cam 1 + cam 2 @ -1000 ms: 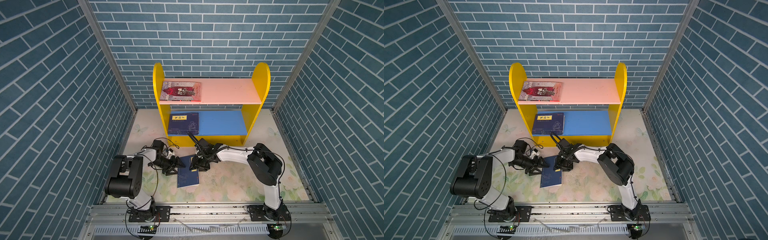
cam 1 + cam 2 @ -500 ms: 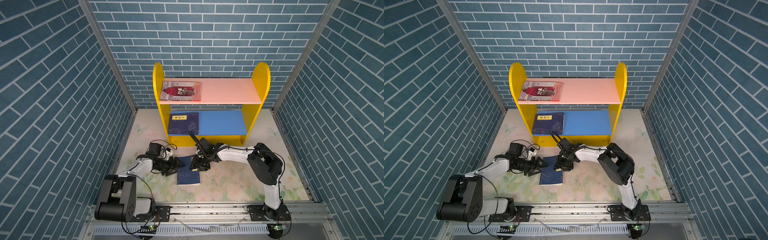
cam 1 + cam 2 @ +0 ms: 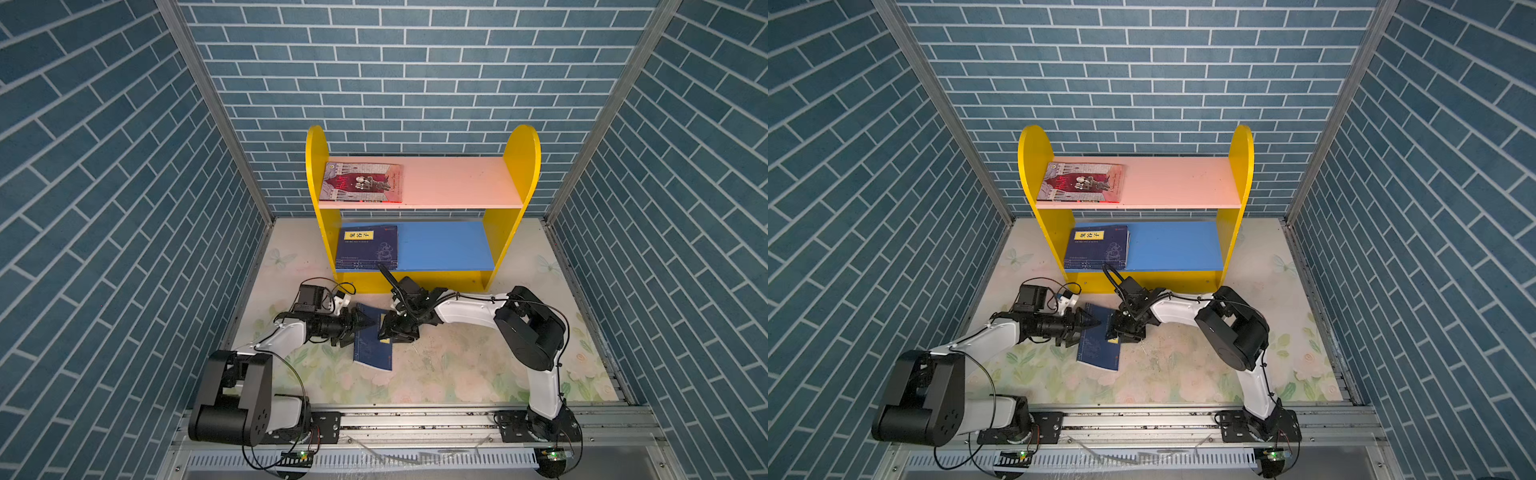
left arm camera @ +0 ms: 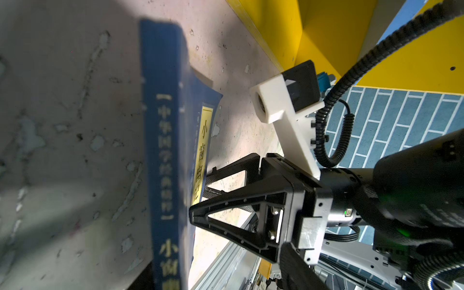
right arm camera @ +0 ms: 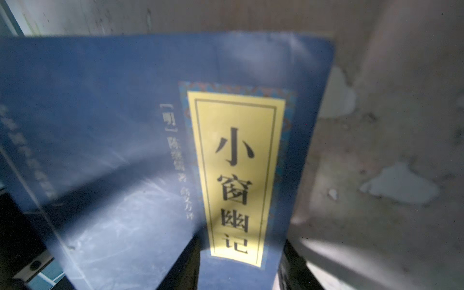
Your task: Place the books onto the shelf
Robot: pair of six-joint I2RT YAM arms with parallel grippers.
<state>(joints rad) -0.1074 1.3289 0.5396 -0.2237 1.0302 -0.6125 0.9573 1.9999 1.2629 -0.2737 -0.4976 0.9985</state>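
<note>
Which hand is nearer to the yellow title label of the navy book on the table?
Right. The right hand is directly over the label, at that edge of the navy book. The left hand is at the opposite, spine edge, across the cover from the label.

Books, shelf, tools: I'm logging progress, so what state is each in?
Illustrated book: flat on the shelf, upper board.
Navy stack: flat on lower board.
Loose navy book: on the table, unshelved.
Left tool: open at its spine edge.
Right tool: open, tips on its cover.
</note>
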